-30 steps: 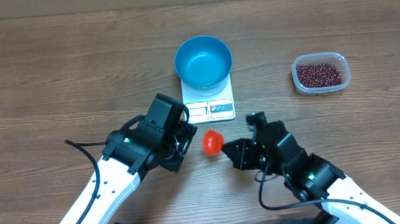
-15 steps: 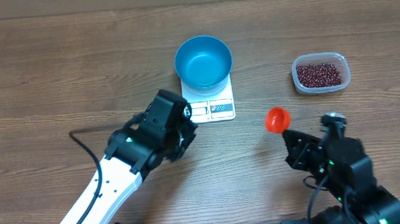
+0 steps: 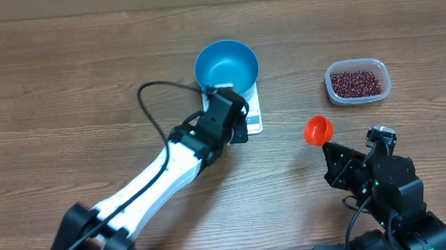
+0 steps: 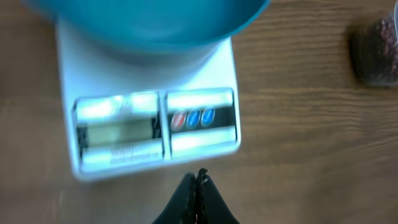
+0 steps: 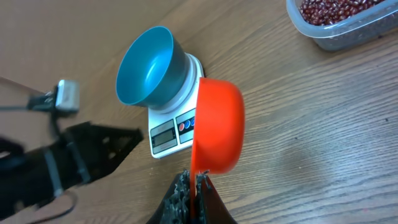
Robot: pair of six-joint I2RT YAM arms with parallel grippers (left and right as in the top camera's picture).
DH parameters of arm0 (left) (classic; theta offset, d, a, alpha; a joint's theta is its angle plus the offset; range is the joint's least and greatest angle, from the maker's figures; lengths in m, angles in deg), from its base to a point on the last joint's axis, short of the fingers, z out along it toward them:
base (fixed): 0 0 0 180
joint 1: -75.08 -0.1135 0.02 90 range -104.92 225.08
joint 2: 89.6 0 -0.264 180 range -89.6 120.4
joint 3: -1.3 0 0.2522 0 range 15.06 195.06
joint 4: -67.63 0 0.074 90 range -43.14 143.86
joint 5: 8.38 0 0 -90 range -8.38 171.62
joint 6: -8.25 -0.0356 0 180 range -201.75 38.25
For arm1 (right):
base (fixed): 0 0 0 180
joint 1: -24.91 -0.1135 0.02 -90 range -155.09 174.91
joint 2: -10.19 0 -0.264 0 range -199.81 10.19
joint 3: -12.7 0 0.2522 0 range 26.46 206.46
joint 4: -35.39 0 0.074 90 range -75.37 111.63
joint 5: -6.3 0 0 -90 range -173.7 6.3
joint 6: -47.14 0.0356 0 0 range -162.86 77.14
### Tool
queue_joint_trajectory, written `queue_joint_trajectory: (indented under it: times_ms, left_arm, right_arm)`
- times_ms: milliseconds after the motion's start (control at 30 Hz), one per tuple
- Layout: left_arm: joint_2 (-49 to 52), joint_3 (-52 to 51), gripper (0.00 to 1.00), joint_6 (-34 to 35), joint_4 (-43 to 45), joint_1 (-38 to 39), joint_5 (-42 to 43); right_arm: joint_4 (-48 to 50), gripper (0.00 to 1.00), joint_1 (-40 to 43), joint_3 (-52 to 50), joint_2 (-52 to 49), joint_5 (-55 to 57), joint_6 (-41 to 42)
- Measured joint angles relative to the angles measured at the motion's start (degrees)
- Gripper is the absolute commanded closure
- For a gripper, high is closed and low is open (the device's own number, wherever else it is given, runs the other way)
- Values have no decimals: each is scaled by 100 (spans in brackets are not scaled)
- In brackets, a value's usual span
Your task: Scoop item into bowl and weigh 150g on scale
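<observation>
The blue bowl (image 3: pixel 227 66) stands empty on the white scale (image 3: pixel 254 117), whose display panel (image 4: pixel 124 130) faces me. The beans (image 3: pixel 355 82) lie in a clear container at the right. My left gripper (image 3: pixel 237 133) is shut with nothing in it, and its tips (image 4: pixel 198 178) hover just before the scale's front edge. My right gripper (image 3: pixel 331 144) is shut on the handle of an orange-red scoop (image 3: pixel 317 129), held above the table right of the scale. In the right wrist view the scoop (image 5: pixel 216 127) is tilted on its side. No beans show in it.
The clear plastic container (image 5: pixel 339 28) sits at the far right, apart from the scale. The left arm (image 3: pixel 157 174) stretches diagonally from the lower left, with its cable (image 3: pixel 149 106) looping beside the bowl. Bare wooden table (image 3: pixel 68 87) lies to the left.
The left gripper shut and swung forward to the scale's front edge. The right gripper carried the scoop from the table's middle out to the right.
</observation>
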Motion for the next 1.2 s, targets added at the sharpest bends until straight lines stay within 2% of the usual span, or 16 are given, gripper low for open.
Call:
queue_joint_trajectory:
  times_ms: [167, 367, 967, 1200]
  left_arm:
    - [704, 0, 96, -686, 562, 0, -72]
    - [1246, -2, 96, -1025, 754, 0, -280]
    - [1410, -2, 96, -1711, 1440, 0, -503]
    - [1644, 0, 96, -1768, 1541, 0, -498]
  right_arm:
    - [0, 96, 0, 0, 0, 87, -20]
    - [0, 96, 0, 0, 0, 125, -20]
    - [0, 96, 0, 0, 0, 127, -22]
    - [-2, 96, 0, 0, 0, 129, -22]
